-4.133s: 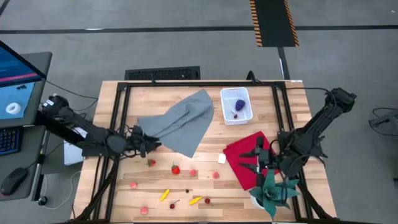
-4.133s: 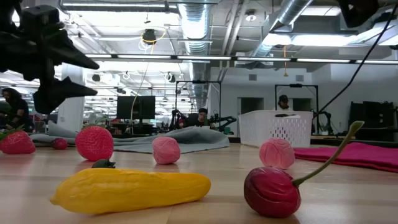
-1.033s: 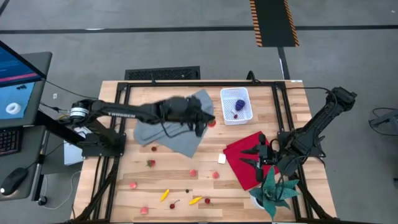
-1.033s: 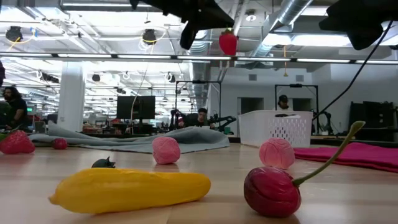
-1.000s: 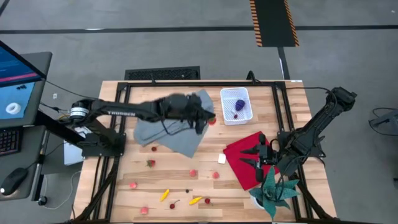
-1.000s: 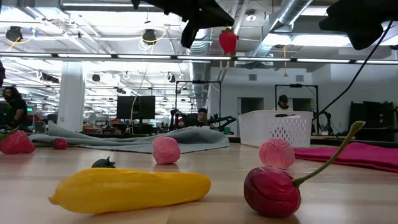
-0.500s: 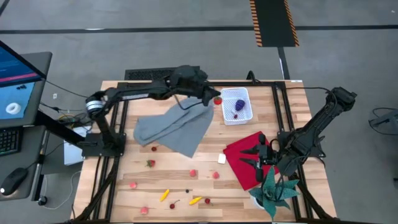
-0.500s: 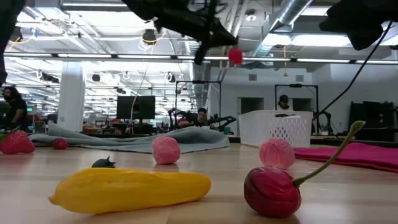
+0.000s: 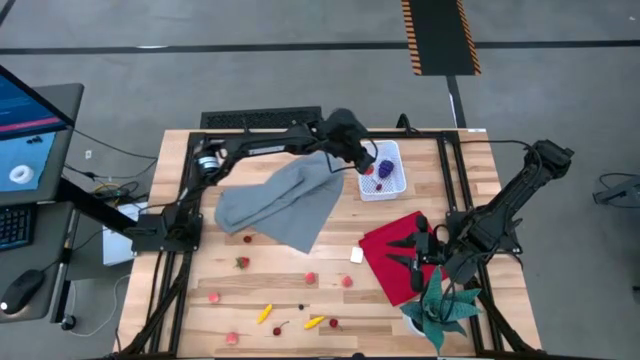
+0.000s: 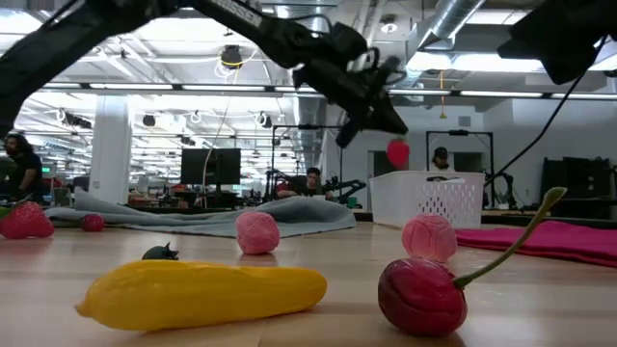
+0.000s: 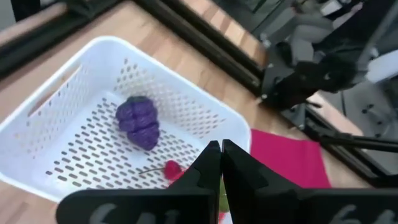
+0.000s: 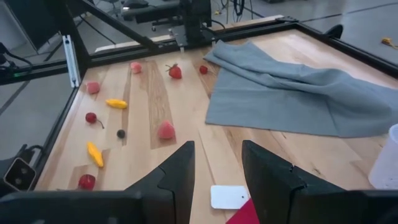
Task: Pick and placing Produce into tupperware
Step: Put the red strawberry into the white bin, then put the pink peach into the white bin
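The white tupperware (image 9: 395,187) stands at the table's far side, on the right, with a purple grape bunch (image 11: 138,121) and a cherry (image 11: 172,168) inside. My left gripper (image 9: 362,163) hovers above the tub's left rim, shut on a red strawberry (image 10: 397,151). More produce lies near the front edge, among it a yellow piece (image 10: 202,292), a cherry (image 10: 421,296) and pink berries (image 9: 310,278). My right gripper (image 9: 415,256) waits open over the red cloth (image 9: 392,250). My left gripper pinches the strawberry's top end (image 10: 393,141) between its two shut fingertips (image 11: 211,163), which slant down from the table's left. The berry hangs below the fingertips, lifted clear, just above the tub's rim (image 10: 424,176).
A grey cloth (image 9: 285,200) lies left of the tub. A white cube (image 9: 356,255) sits beside the red cloth, and a green plant-like thing (image 9: 437,308) at the near right corner. Black frame rails (image 9: 190,200) run along the table's sides.
My left gripper has swung from over the grey cloth toward the table's right and far edges, then down over the tupperware's left rim. The strawberry has gone along in the shut fingers, clear of everything.
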Robot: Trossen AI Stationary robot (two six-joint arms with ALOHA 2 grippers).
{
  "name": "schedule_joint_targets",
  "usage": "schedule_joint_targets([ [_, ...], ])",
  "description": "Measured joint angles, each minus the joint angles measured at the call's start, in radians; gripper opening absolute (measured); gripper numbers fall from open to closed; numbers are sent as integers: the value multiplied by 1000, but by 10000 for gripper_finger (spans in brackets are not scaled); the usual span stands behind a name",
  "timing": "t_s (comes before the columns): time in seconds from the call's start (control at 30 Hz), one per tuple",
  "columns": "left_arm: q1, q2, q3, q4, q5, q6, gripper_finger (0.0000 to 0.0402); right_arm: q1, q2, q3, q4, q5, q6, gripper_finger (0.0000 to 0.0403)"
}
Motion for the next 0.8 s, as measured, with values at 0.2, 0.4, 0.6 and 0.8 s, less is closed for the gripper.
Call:
schedule_joint_targets([
  [0.2,7,58,52,-5,14,13,0,0,0,0,0,-13,-1,155],
  [0.4,21,59,51,-82,-30,25,27,-1,0,0,0,-14,-13,155],
  [0.6,8,59,51,-71,-75,46,122,-2,0,0,1,-13,-26,155],
  [0.8,14,45,67,-20,-26,41,200,-3,0,0,2,-13,-37,155],
])
